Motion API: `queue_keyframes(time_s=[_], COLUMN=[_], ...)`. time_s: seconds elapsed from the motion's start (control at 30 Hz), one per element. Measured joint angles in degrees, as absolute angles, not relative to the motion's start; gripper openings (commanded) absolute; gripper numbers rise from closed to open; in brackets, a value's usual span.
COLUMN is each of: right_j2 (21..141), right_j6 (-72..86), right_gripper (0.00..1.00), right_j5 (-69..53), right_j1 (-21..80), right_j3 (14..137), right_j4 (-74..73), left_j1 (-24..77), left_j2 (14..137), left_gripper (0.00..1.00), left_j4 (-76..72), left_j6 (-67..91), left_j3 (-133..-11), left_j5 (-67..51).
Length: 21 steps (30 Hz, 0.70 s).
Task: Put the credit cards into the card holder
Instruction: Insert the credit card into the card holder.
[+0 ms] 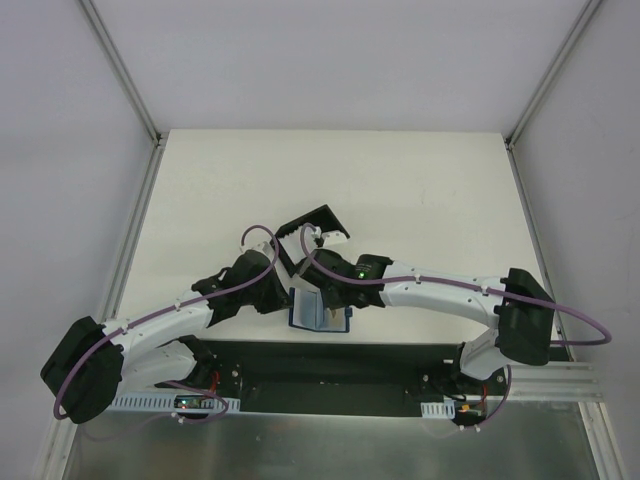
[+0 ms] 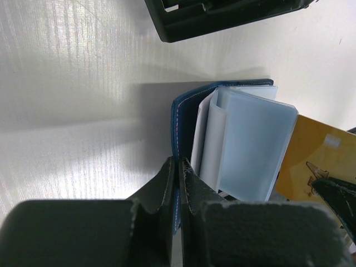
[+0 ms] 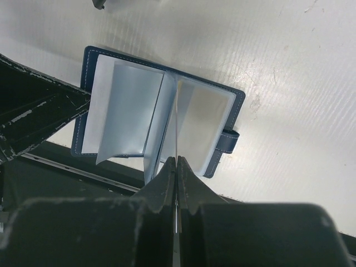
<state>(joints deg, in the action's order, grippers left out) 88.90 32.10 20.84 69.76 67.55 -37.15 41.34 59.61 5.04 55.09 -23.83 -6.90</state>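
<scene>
1. Reaching in from the left, the left gripper (image 1: 289, 300) is pinched shut on the card holder (image 1: 316, 312). The left wrist view shows its fingers (image 2: 158, 188) pressed on either side of the navy cover's edge.
2. The card holder lies on the table (image 1: 420, 190) close to the near edge, between the two grippers. It is spread open, with its left cover lifted. Pale, clear plastic sleeves (image 3: 130, 111) fan out from the spine, and a closing strap (image 3: 228, 142) juts from the right cover.
3. Farther back on the table, apart from the card holder, stands a black box frame (image 1: 320, 225).
4. A credit card (image 2: 314, 161) with a tan-yellow face sits at the card holder's right side. From the right wrist it appears edge-on as a thin line running down among the sleeves. Whether it has entered a sleeve cannot be told.
5. The right gripper (image 3: 176, 165), coming from the right, is clamped tight on that credit card, with both fingertips meeting on the thin edge.
</scene>
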Motion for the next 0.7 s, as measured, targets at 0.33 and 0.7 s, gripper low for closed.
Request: queue_keyframes(time_s=[0.33, 0.7], right_j2=[88.9, 88.0], right_j6=[31.3, 32.4], right_gripper=[0.00, 0.00], right_j5=[22.1, 21.5], right_j1=[70.7, 68.9], right_j3=[69.4, 65.9], right_j4=[-38.4, -35.8], left_j1=[41.3, 41.3], left_j2=[59.7, 59.9], left_gripper=[0.00, 0.00], left_j4=[5.0, 4.9], left_j6=[55.1, 55.5], left_j3=[-23.8, -23.4], left_j5=[-6.9, -6.9])
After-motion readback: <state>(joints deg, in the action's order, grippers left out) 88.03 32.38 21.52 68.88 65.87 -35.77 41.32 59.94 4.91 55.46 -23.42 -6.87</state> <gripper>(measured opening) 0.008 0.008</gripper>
